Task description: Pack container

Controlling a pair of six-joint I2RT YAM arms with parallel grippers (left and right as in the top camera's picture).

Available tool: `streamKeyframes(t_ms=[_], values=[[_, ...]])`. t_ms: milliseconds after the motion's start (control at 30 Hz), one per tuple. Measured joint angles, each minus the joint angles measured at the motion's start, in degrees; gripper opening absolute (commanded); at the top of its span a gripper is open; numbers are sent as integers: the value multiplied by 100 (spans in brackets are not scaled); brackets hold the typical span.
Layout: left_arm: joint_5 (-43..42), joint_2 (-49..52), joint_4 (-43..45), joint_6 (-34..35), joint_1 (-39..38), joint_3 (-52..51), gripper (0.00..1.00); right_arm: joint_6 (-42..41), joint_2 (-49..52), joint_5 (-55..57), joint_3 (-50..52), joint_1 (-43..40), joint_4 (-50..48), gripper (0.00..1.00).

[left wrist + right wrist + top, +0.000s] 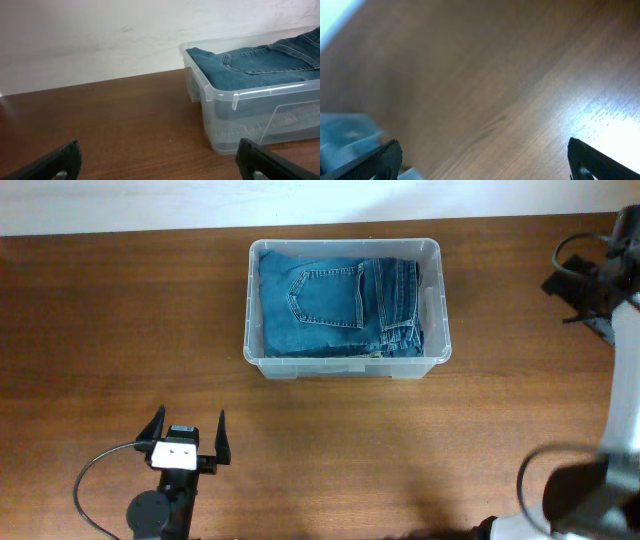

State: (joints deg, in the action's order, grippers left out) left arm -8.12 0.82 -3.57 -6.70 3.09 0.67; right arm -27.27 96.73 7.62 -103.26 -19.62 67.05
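Observation:
The clear plastic container (346, 366) stands at the back middle of the wooden table. Folded blue jeans (335, 305) lie inside and fill it. In the left wrist view the container (235, 96) is ahead to the right, with the jeans (260, 62) at rim height. My left gripper (188, 436) is open and empty near the front left, well short of the container; its fingers (160, 162) frame bare wood. My right gripper (572, 283) is open and empty at the far right, apart from the container. Its view (482, 160) shows a blurred container corner (345, 135) at the lower left.
A pale wall (100, 35) runs behind the table's back edge. A black cable (95, 480) loops beside the left arm. The right arm's white link (625, 400) stands along the right edge.

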Motion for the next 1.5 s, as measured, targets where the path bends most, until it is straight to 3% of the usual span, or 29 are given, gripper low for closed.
streamKeyframes(t_ms=[367, 667, 900, 1100, 1500], values=[[2, 2, 0, 2, 0, 0, 99, 0, -1757, 0, 658, 741, -2, 98], [22, -7, -7, 2, 0, 0, 99, 2, -3987, 7, 2953, 955, -715, 98], [22, -9, -7, 0, 0, 0, 99, 116, -5974, 90, 5010, 1034, -2087, 98], [22, -9, -7, 0, 0, 0, 99, 660, -7573, 116, 6749, 1707, -3392, 98], [22, -9, -7, 0, 0, 0, 99, 1012, -8907, 4, 8863, 2094, -5226, 98]])
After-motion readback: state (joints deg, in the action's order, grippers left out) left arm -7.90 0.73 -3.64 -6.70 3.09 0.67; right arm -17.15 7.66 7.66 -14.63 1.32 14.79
